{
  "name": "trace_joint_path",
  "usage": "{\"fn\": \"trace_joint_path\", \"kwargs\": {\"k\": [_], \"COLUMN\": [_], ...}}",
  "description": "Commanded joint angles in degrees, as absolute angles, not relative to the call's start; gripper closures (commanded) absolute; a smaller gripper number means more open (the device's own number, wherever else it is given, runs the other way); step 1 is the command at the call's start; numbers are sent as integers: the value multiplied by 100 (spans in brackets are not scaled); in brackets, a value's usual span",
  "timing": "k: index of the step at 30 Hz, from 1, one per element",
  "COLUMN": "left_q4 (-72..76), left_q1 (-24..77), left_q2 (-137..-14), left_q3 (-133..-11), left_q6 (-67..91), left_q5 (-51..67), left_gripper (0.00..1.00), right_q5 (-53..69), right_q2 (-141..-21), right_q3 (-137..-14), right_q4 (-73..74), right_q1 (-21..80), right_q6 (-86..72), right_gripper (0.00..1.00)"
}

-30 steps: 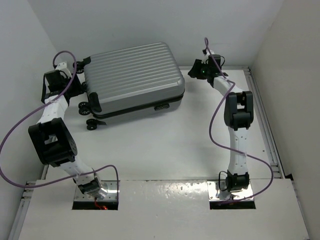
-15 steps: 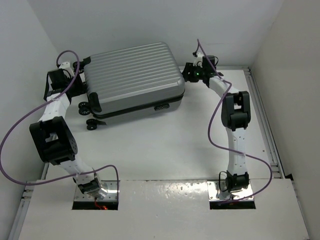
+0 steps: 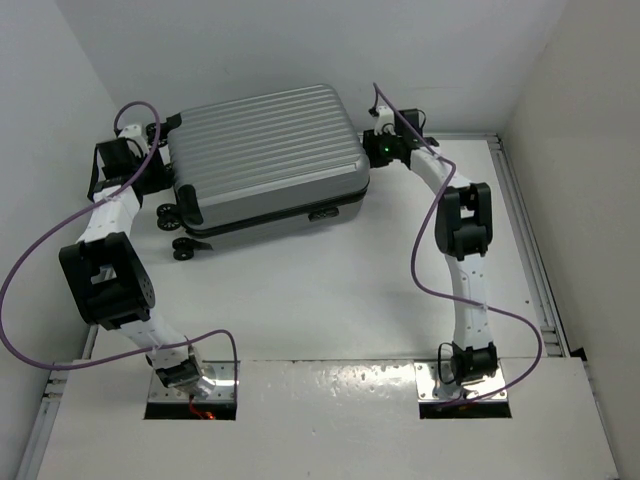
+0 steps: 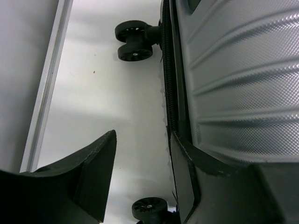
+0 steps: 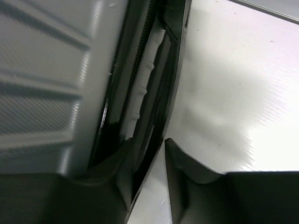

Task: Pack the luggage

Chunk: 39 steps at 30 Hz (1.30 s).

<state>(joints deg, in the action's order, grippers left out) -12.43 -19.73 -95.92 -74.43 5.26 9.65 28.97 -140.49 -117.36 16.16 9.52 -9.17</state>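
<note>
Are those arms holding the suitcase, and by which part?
The left gripper, jaws open beside the suitcase near its wheels, holds nothing. The right gripper sits at its zip seam; a grip cannot be told.

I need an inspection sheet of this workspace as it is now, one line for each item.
Surface: white table, glossy.
Job's things: luggage lies flat, looks shut from above; wheels at its left end.
Clutter: nothing seen.
Grippers: left gripper open at the wheel end, one finger against the seam; right gripper at the opposite end's seam, grip unclear.
Cables: purple cables hang in loose loops, one on each side.
Surroundings: white walls on three sides; metal rail along the table's right edge.
</note>
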Motion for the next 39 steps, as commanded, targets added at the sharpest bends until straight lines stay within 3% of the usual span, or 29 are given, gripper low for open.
{"fn": "trace_joint_path", "kwargs": {"k": [1,2,5,15,23,27,31,33,35,39], "left_q4": [-1204,-1204,-1204,-1152,-905,-1956,-4530,-5576,-7219,-7479], "left_q1": [-1898,-1898,-1951,-2056,-2451,-2882,-3761,-3902,-4025,-4078], "left_q2": [-9502,-9501,-9387,-9167,-8403,-8183,-8183,-8244,-8506,-8079], "left_q3": [-7673,-7673,-7673,-7506,-6953,-7205,-7339,-7339,-7287,-6218], "left_q6": [457,457,404,404,335,-1215,-3572,-4828,-7050,-8635], "left_q5": [896,896,896,958,1511,2433,4775,5044,5124,4870], "left_gripper": [45,45,45,45,45,50,56,60,60,60], "right_q5": [2944,2953,3014,2682,2003,2232,2504,2671,2681,2698], "right_q2": [-14440,-14406,-14144,-12499,-10725,-10091,-9791,-9660,-9589,-9703], "right_q3": [-11926,-11909,-11682,-9406,-6883,-6111,-5661,-5344,-5178,-5238], "right_q4": [2241,2259,2172,1478,940,1046,1151,1073,1021,853], "right_q1": [1239,1239,1169,212,-518,-510,-352,-125,-53,535], "right_q6": [-633,-642,-746,-1889,-3934,-4394,-5008,-5429,-5589,-6046], "right_gripper": [73,85,100,100,100,100,100,100,100,100]}}
